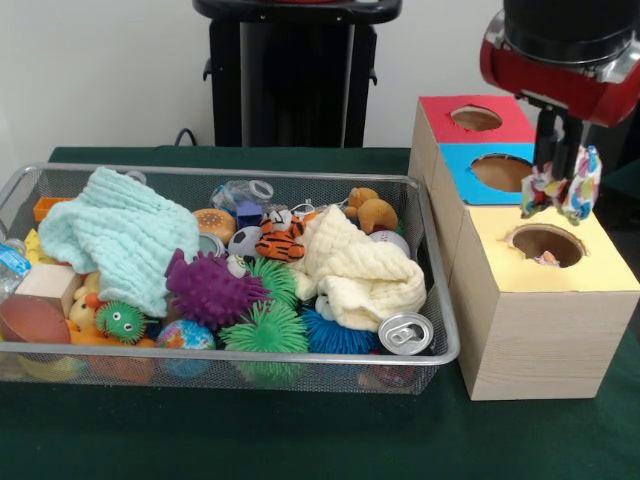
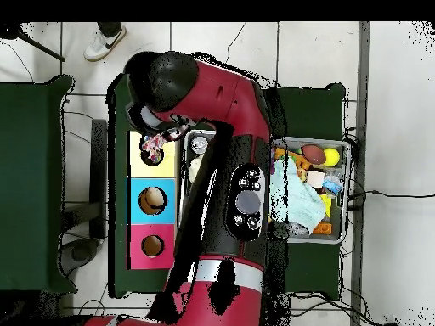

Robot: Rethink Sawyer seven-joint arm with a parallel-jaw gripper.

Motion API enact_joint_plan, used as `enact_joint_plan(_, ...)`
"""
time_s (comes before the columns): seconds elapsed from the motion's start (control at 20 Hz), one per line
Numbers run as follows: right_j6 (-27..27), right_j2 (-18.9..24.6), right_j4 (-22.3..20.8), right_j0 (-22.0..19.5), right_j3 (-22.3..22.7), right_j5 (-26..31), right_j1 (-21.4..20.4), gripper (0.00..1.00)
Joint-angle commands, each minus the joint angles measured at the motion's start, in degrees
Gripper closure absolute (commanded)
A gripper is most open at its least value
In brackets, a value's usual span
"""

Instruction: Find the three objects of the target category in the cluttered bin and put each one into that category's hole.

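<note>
The bin (image 1: pixel 440 330) is fine wire mesh with a shiny metal rim. In it lie 2 soft, nubbly cloths, a mint cloth (image 1: pixel 115 235) and a cream cloth (image 1: pixel 360 270), beside spiky rubbery balls, 1 purple ball (image 1: pixel 210 288) and a few green balls (image 1: pixel 268 328). A drinks can (image 1: pixel 406 333) shows a bright glossy metal top. The box (image 1: pixel 530 340) has pale wood-grain sides and matt coloured tops. The table (image 1: pixel 300 435) wears matt dark green cloth. The arm (image 1: pixel 560 70) looks like glossy red plastic.
</note>
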Motion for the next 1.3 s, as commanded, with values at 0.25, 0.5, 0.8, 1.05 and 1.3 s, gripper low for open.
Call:
enact_joint_plan(0.25, 18.4, 0.6, 2.2, -0.1, 8.1, -5.9, 1.1, 1.0)
enact_joint_plan(0.5, 15.1, 1.3, 1.7, -1.2, 10.1, -7.1, 0.1, 1.0)
enact_joint_plan(0.8, 15.0, 1.5, 1.6, -1.6, 9.2, -7.2, 0.7, 1.0)
enact_joint_plan(1.05, 14.6, 1.6, 1.4, -2.1, 8.6, -7.0, 1.2, 1.0)
enact_joint_plan(1.3, 14.8, 1.7, 1.3, -2.1, 7.7, -6.6, 1.8, 1.0)
